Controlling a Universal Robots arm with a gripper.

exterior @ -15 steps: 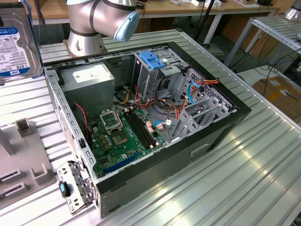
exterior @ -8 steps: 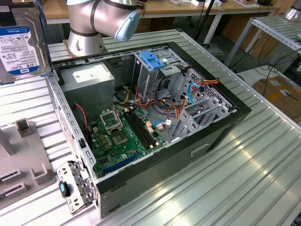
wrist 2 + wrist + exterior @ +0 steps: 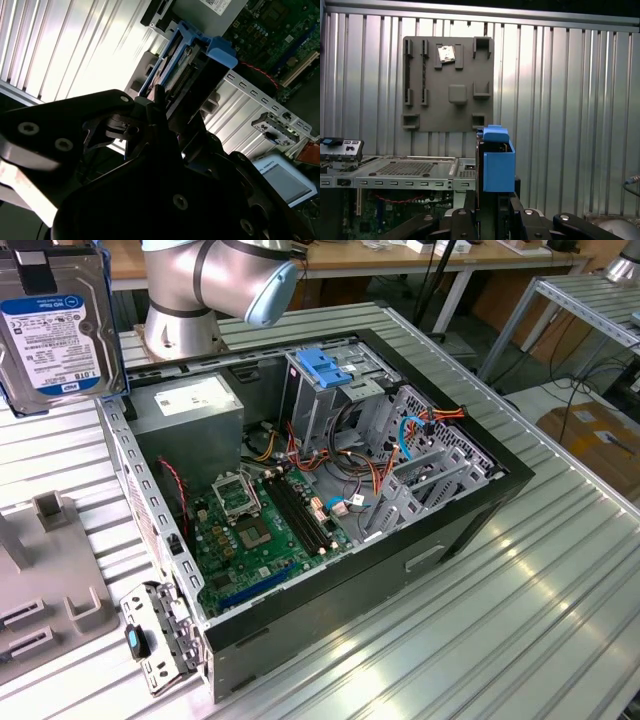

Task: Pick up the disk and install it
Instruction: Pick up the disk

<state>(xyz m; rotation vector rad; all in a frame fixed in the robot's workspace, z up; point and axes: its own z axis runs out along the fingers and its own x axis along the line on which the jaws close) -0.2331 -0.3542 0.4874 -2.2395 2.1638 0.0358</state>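
Blue-framed disk sits upper left in the exterior view, clear of the open case. In the first wrist view the gripper pinches it.

The disk sits clamped on edge in my gripper, up at the exterior view's left, above the table and beside the open computer case lying on it. In the case, the motherboard lies flat on the bottom, the power supply behind it toward my arm's base, the drive cage at the power supply's right in the exterior view. A fixture plate lies on the table beside the case.
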